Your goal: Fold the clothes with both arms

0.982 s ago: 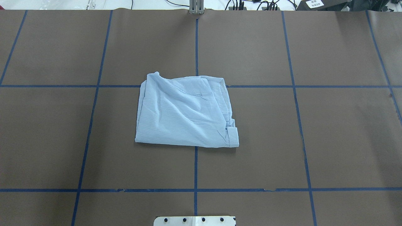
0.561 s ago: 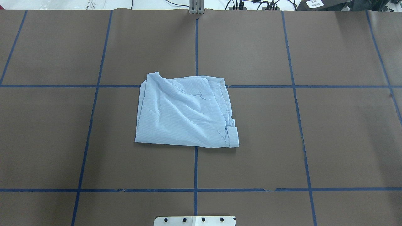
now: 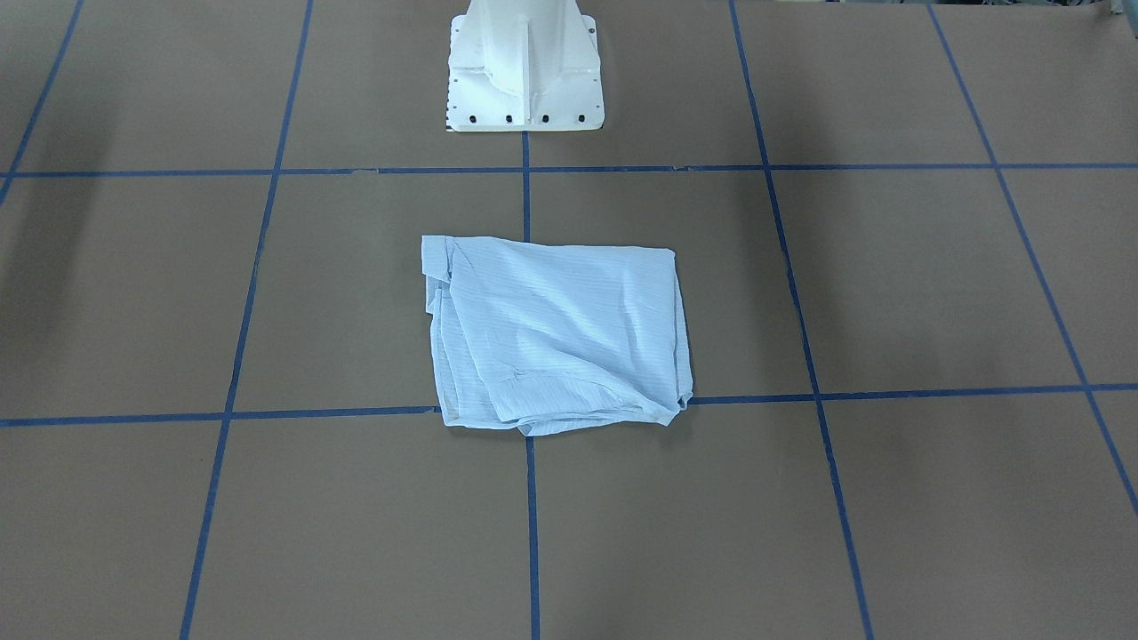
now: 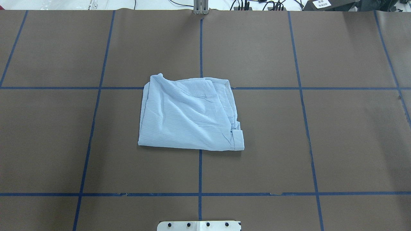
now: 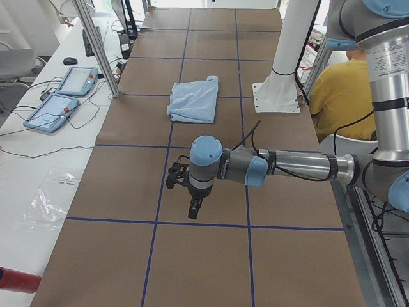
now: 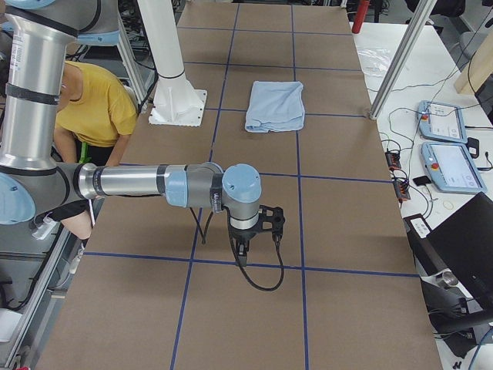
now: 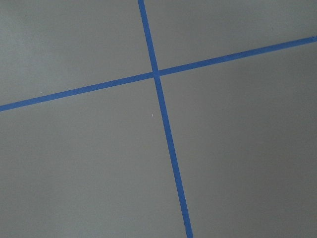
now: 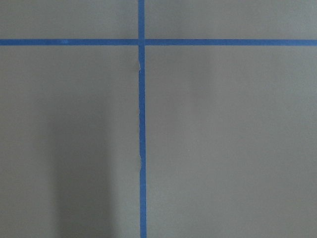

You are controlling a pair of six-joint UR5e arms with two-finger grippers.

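The clothes are one light blue striped shirt [image 4: 189,115], folded into a wrinkled rectangle at the middle of the brown table [image 4: 321,144]. It also lies flat in the front-facing view [image 3: 556,333] and shows small in the left side view [image 5: 193,99] and the right side view [image 6: 275,106]. No arm reaches it. The left gripper [image 5: 195,208] hangs over bare table far from the shirt. The right gripper [image 6: 241,250] does the same at the opposite end. I cannot tell whether either is open or shut. Both wrist views show only brown surface and blue tape lines.
The white pedestal base [image 3: 524,67] stands behind the shirt. A person in a yellow top [image 5: 342,96] sits beside the robot. Teach pendants [image 5: 64,96] and cables lie on a side bench, and an aluminium post [image 6: 400,54] stands at the table's far edge.
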